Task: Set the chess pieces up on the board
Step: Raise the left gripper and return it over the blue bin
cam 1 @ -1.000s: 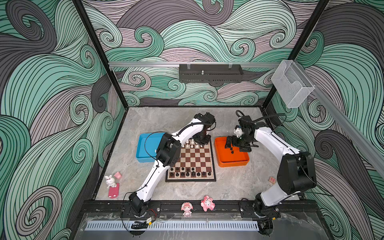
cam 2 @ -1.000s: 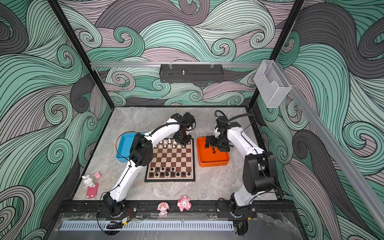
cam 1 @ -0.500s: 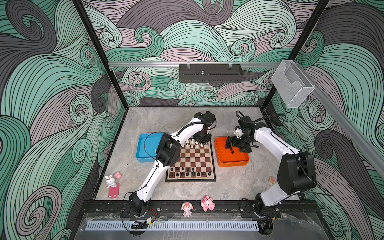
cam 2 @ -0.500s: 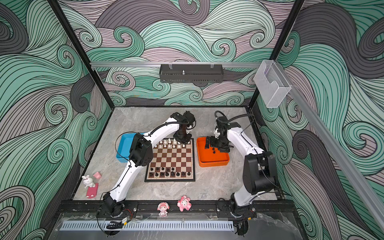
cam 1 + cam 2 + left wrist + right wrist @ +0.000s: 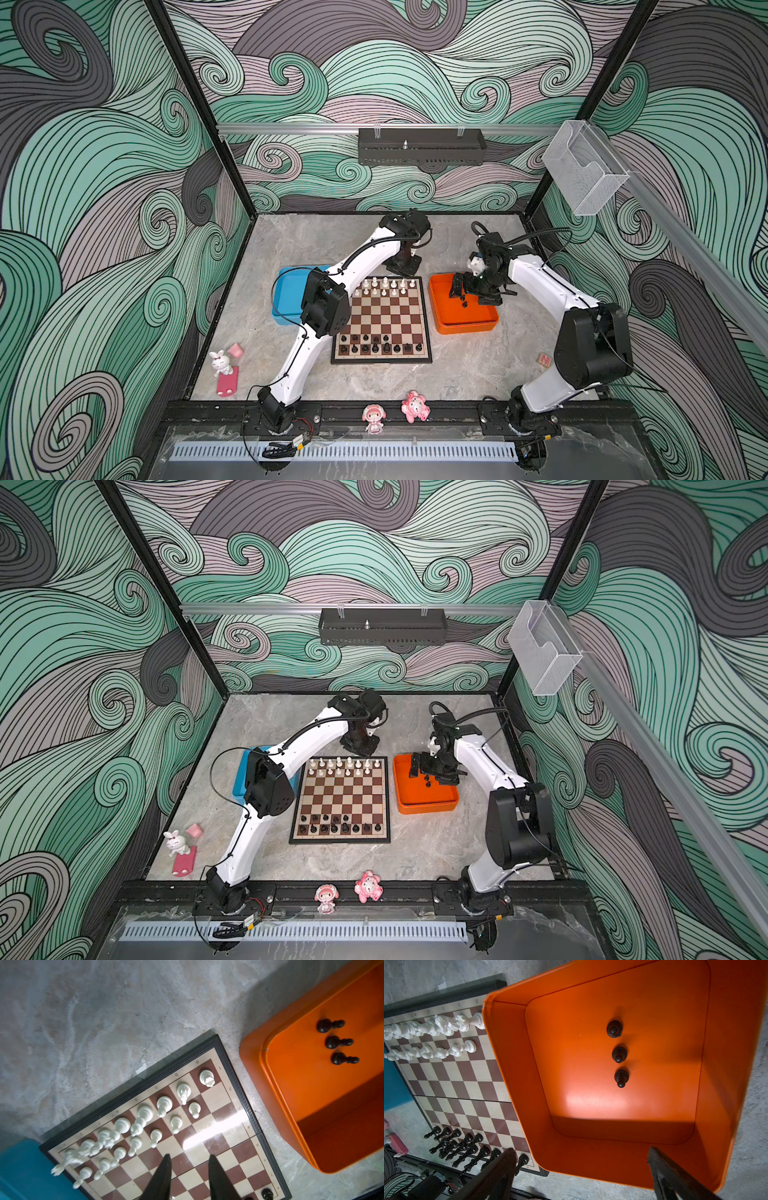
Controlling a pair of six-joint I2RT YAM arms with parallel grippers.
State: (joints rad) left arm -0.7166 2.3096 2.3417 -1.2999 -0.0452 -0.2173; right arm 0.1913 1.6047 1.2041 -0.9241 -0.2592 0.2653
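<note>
Three black pawns [image 5: 618, 1053] stand upright in the orange tray [image 5: 512, 1076], just beneath the wide-open, empty right hand [image 5: 580, 1150]; the left hand [image 5: 189, 1156], part-open and empty, hangs farther off over the board [image 5: 216, 1095].

White arm links [image 5: 309, 357], black joints [image 5: 326, 305], black cables [image 5: 536, 235]

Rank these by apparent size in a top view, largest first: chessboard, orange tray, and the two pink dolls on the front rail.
1. chessboard
2. orange tray
3. left pink doll and right pink doll: they look about alike, so I leave them unranked.
</note>
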